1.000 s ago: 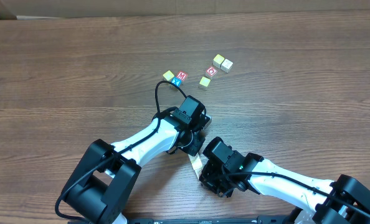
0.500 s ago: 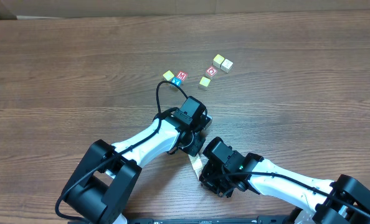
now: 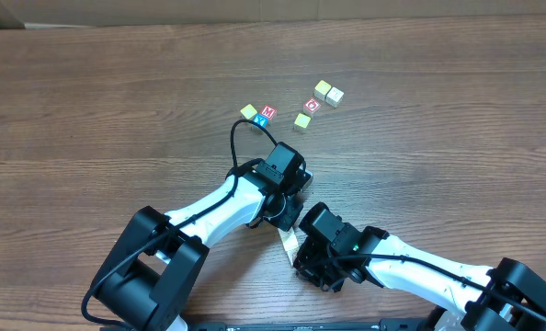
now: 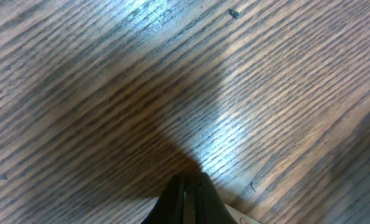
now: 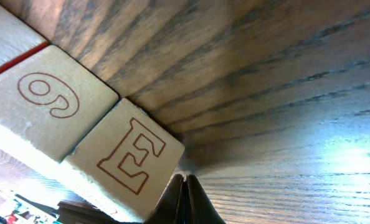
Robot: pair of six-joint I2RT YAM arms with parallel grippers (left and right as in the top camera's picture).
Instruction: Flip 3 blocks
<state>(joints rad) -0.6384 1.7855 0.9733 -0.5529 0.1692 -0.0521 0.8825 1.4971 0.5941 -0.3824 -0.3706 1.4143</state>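
Some blocks lie at the far middle of the table in the overhead view. Two pale cream blocks (image 3: pixel 322 89) (image 3: pixel 335 96) touch side by side, and a yellowish block (image 3: pixel 301 120) sits below them. Another yellow-faced cube (image 3: pixel 248 111) lies further left. Both arms reach in from the front edge to a row of pale blocks between the grippers. My left gripper (image 3: pixel 285 221) (image 4: pixel 188 180) is shut on nothing, its tips just above bare wood. My right gripper (image 3: pixel 299 253) (image 5: pixel 185 179) is shut too, holding nothing.
A red "M" cube (image 3: pixel 268 111) and a blue cube (image 3: pixel 262 120) sit beside the left yellow cube, and a red "O" cube (image 3: pixel 312 105) lies among the pale ones. Pale pieces marked "6" (image 5: pixel 45 93) and "E" (image 5: pixel 132 152) lie beside my right fingertips, between the two grippers (image 3: pixel 290 241).
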